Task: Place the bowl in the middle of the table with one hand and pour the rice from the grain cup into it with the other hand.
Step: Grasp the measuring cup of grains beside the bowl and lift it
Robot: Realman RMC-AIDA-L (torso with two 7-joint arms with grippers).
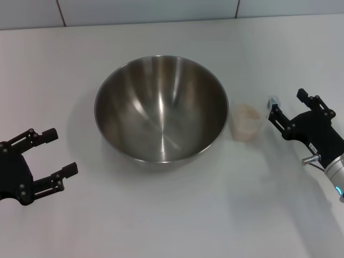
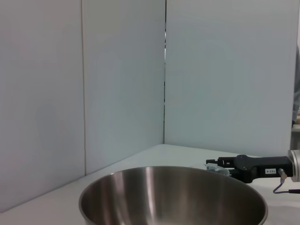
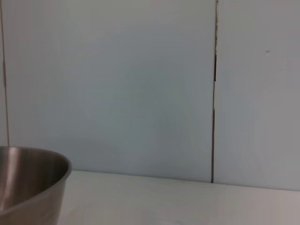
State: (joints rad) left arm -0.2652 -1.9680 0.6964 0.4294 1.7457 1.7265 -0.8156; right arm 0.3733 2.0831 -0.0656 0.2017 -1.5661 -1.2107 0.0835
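White table [image 1: 161,215] — one bowl [image 1: 161,107], one grain cup [image 1: 246,121] with rice [image 1: 247,113]; left end effector [image 1: 60,152], right end effector [image 1: 290,106] — both spread, empty.

Bowl [image 2: 173,197] fills lower frame, upright on white table [image 2: 187,152], inside bare. Beyond far rim, right gripper [image 2: 216,163] reaches in from side, level with rim, something clear at its tip. Pale wall panels [image 2: 117,79] behind.

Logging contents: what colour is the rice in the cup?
Pale cream rice, seen best in the head view.
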